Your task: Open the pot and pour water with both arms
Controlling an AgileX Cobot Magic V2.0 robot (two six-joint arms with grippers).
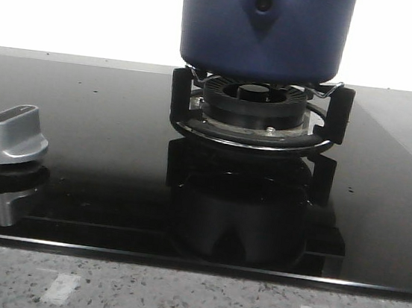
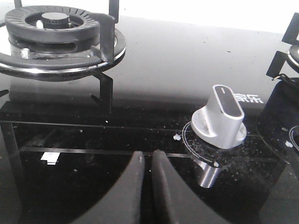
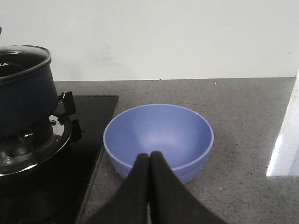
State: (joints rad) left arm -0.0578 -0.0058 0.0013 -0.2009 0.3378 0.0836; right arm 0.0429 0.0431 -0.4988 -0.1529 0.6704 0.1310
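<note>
The dark navy-blue pot [image 1: 263, 26] stands on the burner grate [image 1: 253, 107] at the back centre of the black glass hob; its teardrop handle mount faces me. In the right wrist view the pot [image 3: 25, 93] carries a glass lid [image 3: 21, 58] with a metal rim. My right gripper [image 3: 149, 156] is shut and empty, low over the counter just in front of a lighter-blue bowl [image 3: 159, 133], to the right of the pot. My left gripper [image 2: 147, 156] is shut and empty over the hob, beside a silver knob [image 2: 219, 116]. Neither gripper shows in the front view.
The silver knob [image 1: 14, 134] sits at the hob's left. A second burner [image 2: 56, 32] without a pot shows in the left wrist view. The bowl rests on the grey speckled counter [image 3: 243, 140] right of the hob edge. A white wall is behind.
</note>
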